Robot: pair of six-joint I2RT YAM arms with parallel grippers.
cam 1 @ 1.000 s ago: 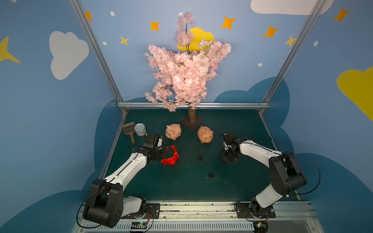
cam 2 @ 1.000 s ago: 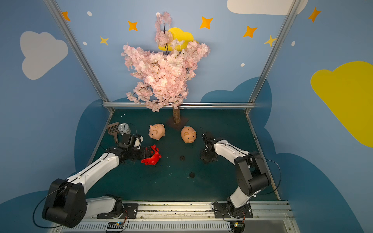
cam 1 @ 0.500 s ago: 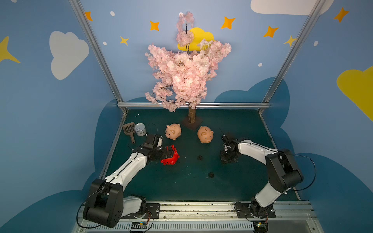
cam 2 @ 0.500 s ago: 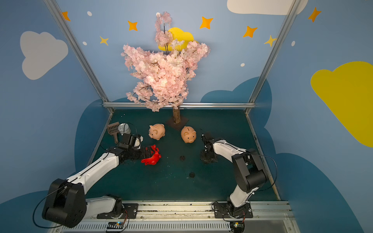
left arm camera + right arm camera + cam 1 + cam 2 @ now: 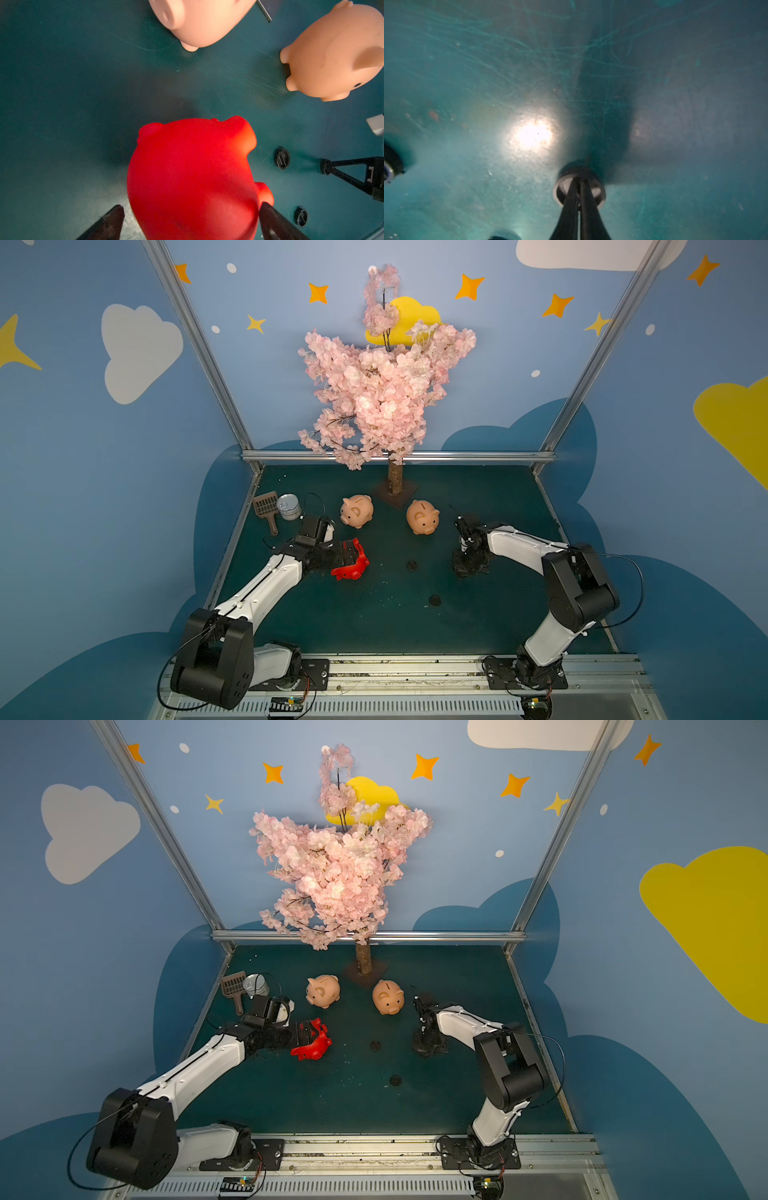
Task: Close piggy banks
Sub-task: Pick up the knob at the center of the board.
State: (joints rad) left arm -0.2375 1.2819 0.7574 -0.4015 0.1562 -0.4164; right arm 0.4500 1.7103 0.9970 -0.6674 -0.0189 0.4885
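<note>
A red piggy bank (image 5: 351, 568) (image 5: 193, 176) lies tipped on the green table between the spread fingers of my open left gripper (image 5: 353, 558) (image 5: 192, 206). One finger touches it; beside the other a sliver of table shows. Two peach-pink piggy banks (image 5: 356, 511) (image 5: 423, 516) stand upright further back. My right gripper (image 5: 467, 568) (image 5: 579, 180) points down at the table, its fingers shut on the middle of a small round black plug (image 5: 600, 195). Two more black plugs (image 5: 411, 565) (image 5: 434, 600) lie loose between the arms.
A silver tin can (image 5: 289, 507) and a brown scoop (image 5: 266, 506) sit at the back left, behind my left wrist. A pink blossom tree (image 5: 395, 481) on a dark base plate stands at the back middle. Metal frame posts and blue walls enclose the table.
The right gripper's fingers have closed together over the black plug, and that arm's elbow has shifted slightly. The left arm and the red piggy bank have not moved.
</note>
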